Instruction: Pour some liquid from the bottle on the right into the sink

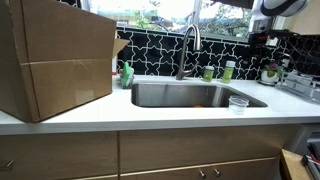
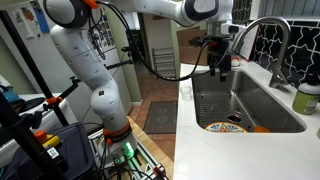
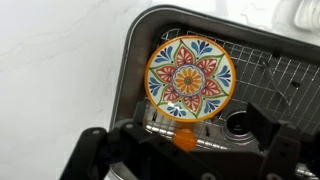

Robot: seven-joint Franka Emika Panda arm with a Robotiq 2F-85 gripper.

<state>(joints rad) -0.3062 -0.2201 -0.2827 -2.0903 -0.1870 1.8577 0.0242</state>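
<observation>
Your hand hangs above the sink, fingers spread wide and pinching nothing. In the wrist view the sink's rim climbs past 10 o'clock, with bare white bench beyond it. A patterned plate lies flat on the basin's wire grid at 12 o'clock, and the drain is at 4 o'clock. A small orange thing sits on the grid below, seen between the fingers.

In an exterior view the bottle stands upright on the bench behind the back rim, at 1 o'clock from the basin. It has a green body and a white cap, and it is well apart from your hand. A second bottle stands just beside it, toward the faucet, which arches over the back rim. A clear cup sits at the rim's 4 o'clock corner. A cardboard box fills the bench at 9 o'clock.
</observation>
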